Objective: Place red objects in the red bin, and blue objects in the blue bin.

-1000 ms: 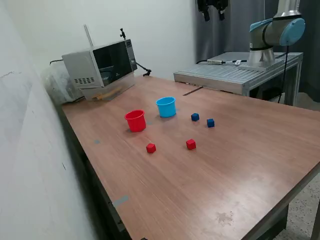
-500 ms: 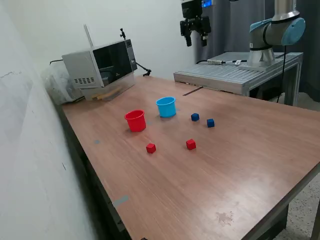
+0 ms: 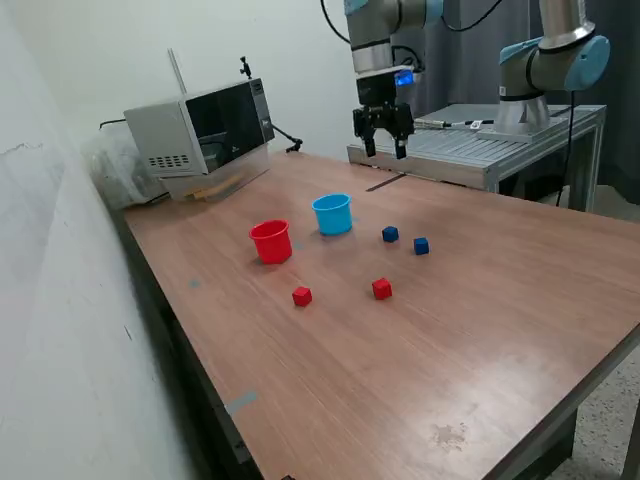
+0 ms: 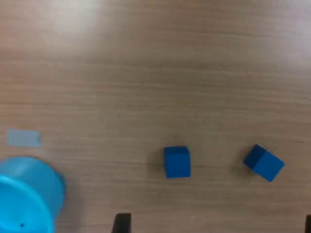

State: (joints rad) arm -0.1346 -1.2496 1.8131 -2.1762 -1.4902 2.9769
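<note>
Two small red cubes (image 3: 302, 296) (image 3: 381, 289) lie on the wooden table (image 3: 480, 340), in front of the red bin (image 3: 270, 241). The light-blue bin (image 3: 332, 214) (image 4: 26, 196) stands beside the red one, toward the exterior view's right. Two dark blue cubes (image 3: 390, 234) (image 3: 421, 245) rest near it; the wrist view shows them too (image 4: 176, 161) (image 4: 264, 162). My gripper (image 3: 382, 146) hangs open in the air above the table's far part, behind the blue bin, holding nothing. Its fingertips (image 4: 121, 222) show dark at the wrist picture's edge.
A microwave-like box (image 3: 200, 135) stands at the table's back corner on the exterior view's left. A grey metal platform (image 3: 470, 150) carrying the arm's base adjoins the far edge. A white wall runs along the exterior view's left side.
The gripper has come down and toward the exterior view's left, from the top of the picture to just above the far part of the table. The cubes and bins have not moved.
</note>
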